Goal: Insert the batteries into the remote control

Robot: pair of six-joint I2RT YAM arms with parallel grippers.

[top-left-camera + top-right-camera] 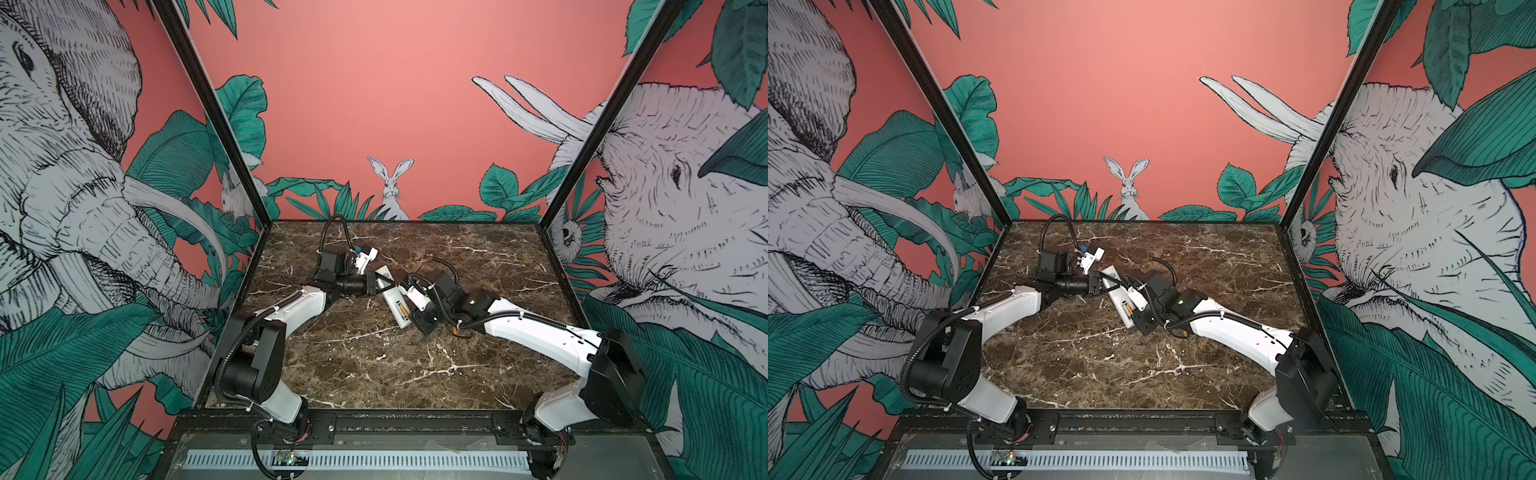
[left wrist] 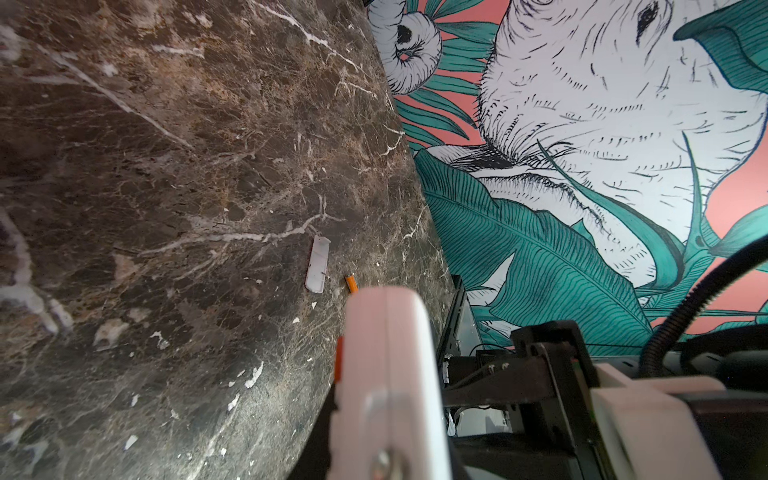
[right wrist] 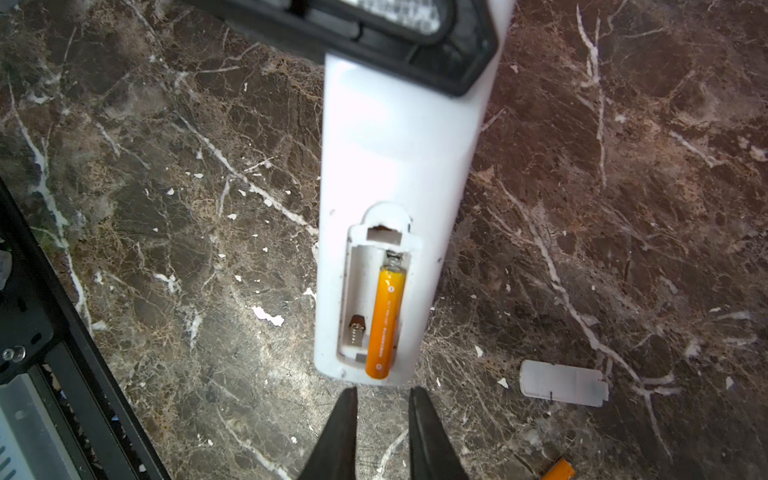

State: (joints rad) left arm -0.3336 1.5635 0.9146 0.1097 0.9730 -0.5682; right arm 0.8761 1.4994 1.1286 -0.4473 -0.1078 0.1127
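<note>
The white remote control (image 3: 395, 145) lies back up over the marble, its battery bay open. My left gripper (image 1: 380, 282) is shut on its far end, and its near end shows close up in the left wrist view. One orange battery (image 3: 384, 324) sits in one of the bay's two slots, its near end riding over the bay's rim. The slot beside it holds only a spring. My right gripper (image 3: 382, 392) stands just short of the remote's near end, its jaws a little apart with nothing between them. A second battery (image 3: 559, 469) lies on the table, also seen as battery (image 2: 351, 284).
The white battery cover (image 3: 563, 383) lies flat on the marble beside the loose battery, and shows as cover (image 2: 318, 264) too. In both top views the right arm (image 1: 540, 332) hides that patch. Black frame rails (image 3: 62, 332) edge the table.
</note>
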